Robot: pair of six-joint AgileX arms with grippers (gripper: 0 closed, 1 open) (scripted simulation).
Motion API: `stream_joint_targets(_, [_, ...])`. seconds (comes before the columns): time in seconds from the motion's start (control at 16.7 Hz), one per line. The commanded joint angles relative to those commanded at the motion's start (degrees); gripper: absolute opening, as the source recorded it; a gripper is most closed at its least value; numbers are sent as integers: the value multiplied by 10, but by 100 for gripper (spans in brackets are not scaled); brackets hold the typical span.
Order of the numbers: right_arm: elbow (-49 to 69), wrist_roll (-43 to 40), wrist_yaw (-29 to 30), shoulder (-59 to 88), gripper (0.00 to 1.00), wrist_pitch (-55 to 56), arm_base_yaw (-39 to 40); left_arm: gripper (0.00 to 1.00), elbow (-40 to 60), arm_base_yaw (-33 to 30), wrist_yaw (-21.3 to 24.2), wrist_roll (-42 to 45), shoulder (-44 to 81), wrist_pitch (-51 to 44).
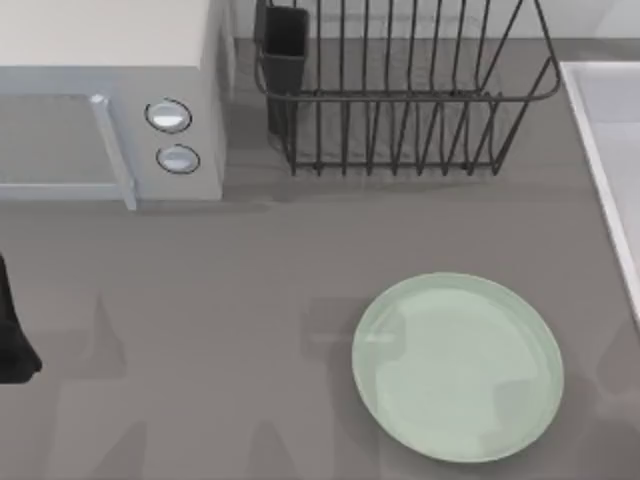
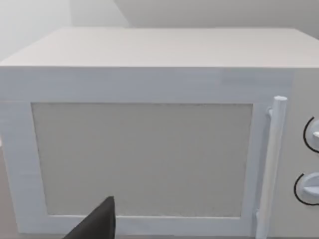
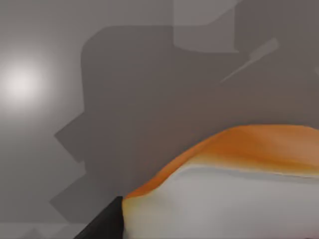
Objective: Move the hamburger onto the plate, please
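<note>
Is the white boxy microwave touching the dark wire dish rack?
Apart. The top view shows a strip of grey counter between the microwave and the rack.

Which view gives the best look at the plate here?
The top view: the whole plate lies bare on the grey table, rim complete. The left wrist view faces the microwave; the right wrist view has the hamburger close up.

Overhead table (image 1: 250, 300) view; two close wrist views

Mint-green plate (image 1: 458, 367); orange-and-white hamburger (image 3: 239, 184); white microwave (image 1: 110, 100); grey table (image 1: 200, 300).
</note>
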Motion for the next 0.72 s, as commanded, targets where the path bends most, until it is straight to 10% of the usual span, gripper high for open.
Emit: stream_joint_targets(0.72, [134, 10, -2, -97, 0, -228, -5, 100, 0, 0, 0, 0, 0, 0])
